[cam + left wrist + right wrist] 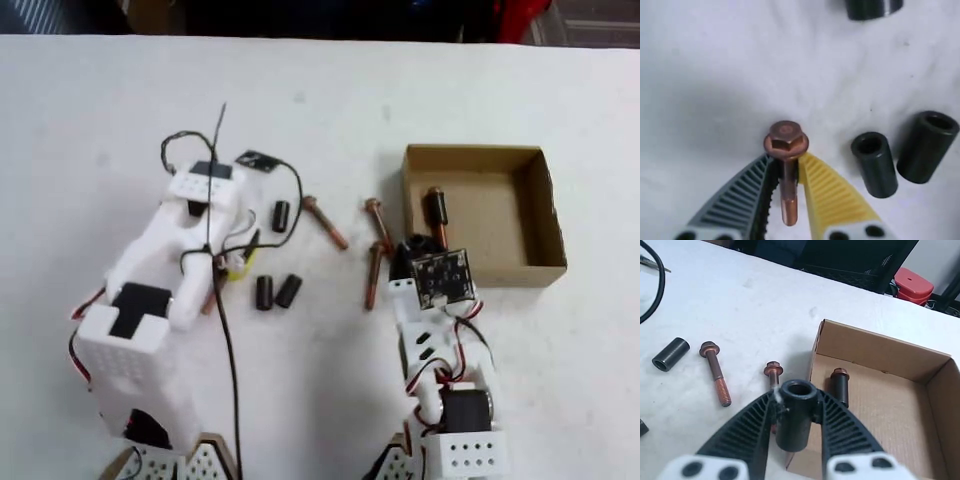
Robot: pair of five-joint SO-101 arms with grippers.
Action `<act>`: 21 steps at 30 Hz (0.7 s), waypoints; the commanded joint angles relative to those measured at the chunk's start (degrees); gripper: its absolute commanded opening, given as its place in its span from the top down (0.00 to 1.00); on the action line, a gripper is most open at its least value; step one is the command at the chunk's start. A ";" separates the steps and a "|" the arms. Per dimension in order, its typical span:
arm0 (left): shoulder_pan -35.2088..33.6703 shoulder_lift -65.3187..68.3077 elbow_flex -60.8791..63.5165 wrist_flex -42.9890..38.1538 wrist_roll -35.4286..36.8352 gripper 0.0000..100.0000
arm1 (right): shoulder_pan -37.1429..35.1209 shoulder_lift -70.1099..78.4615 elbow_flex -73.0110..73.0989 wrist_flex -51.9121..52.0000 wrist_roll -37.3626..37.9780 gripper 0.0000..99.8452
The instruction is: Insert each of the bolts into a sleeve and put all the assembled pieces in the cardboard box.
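Note:
My left gripper (pixel 787 161) is shut on a copper bolt (pixel 785 140), gripped by the shank just under its hex head and held close over the table. In the high view this gripper (pixel 226 268) sits left of two black sleeves (pixel 264 292) (pixel 289 290). My right gripper (pixel 796 405) is shut on an upright black sleeve (pixel 795 412) at the near left corner of the cardboard box (pixel 880 347). One assembled bolt and sleeve (pixel 437 205) lies inside the box (pixel 530 268). Three loose bolts (pixel 325 222) (pixel 378 215) (pixel 372 275) lie between the arms.
A third loose sleeve (pixel 281 214) lies beside a black cable (pixel 292 180) that loops over the left arm. White table stretches bare behind the box and to the far left. Dark and red objects stand beyond the table's back edge.

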 commanded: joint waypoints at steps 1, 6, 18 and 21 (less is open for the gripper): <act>0.84 -1.10 -4.04 3.34 -0.44 0.98 | -0.57 -0.75 0.44 -0.57 0.00 0.98; -0.13 -1.19 -7.38 5.80 -0.18 0.98 | -0.75 -0.75 0.44 -0.92 -0.18 0.98; -1.45 -14.64 -11.52 11.43 2.37 0.98 | -8.22 -0.75 0.44 -0.57 -0.44 0.98; -1.10 -22.64 -7.12 10.99 2.73 0.98 | -12.44 -0.75 0.44 -1.01 -0.35 0.98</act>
